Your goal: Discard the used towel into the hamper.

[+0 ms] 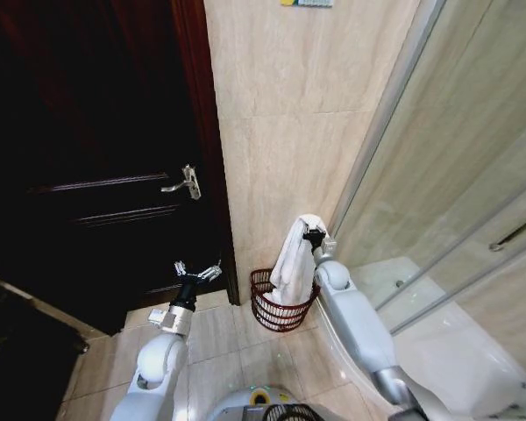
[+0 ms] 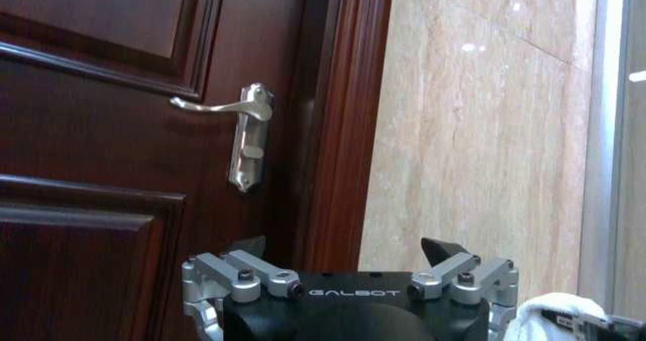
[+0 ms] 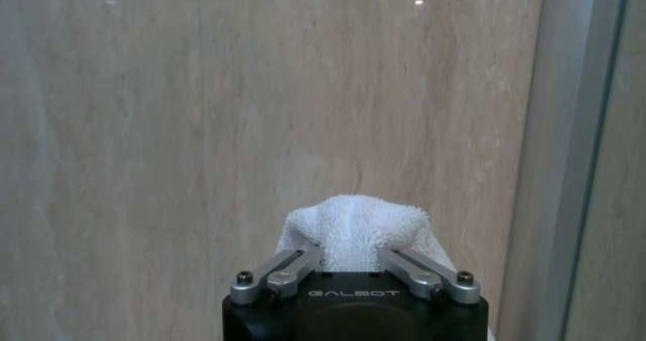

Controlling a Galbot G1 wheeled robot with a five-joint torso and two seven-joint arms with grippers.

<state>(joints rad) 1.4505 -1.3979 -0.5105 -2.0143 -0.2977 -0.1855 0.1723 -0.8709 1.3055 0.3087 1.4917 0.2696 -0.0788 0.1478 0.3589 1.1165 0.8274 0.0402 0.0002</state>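
Your left gripper [image 1: 197, 271] was up in front of the dark door [image 1: 96, 158], well to the left of the hamper [image 1: 279, 309]. Its fingers were spread wide apart and it held nothing. In your left wrist view the same gripper [image 2: 349, 250] pointed at the door's edge, with the silver door handle [image 2: 237, 118] higher up.

The hamper sat on the floor tiles [image 1: 219, 346], right against the tan wall [image 1: 298, 132] beside the door frame. It was small and round, dark reddish-brown, with thin ribs you could see through. Its open top faced up.

The towel [image 1: 291, 261] was white and fluffy. It hung long and straight, top to bottom, right above the hamper. Its low end reached down to the hamper's rim, and you could not tell if it touched inside.

Your right gripper [image 1: 314, 235] was above the hamper, pinched tight on the top of the towel. In your right wrist view the towel [image 3: 353, 231] bulged out between the closed fingers [image 3: 287, 269], facing the wall.

To the right of the hamper stood the glass shower wall [image 1: 456, 202] with its metal frame. Your right arm [image 1: 351, 320] rose between the hamper and the glass.
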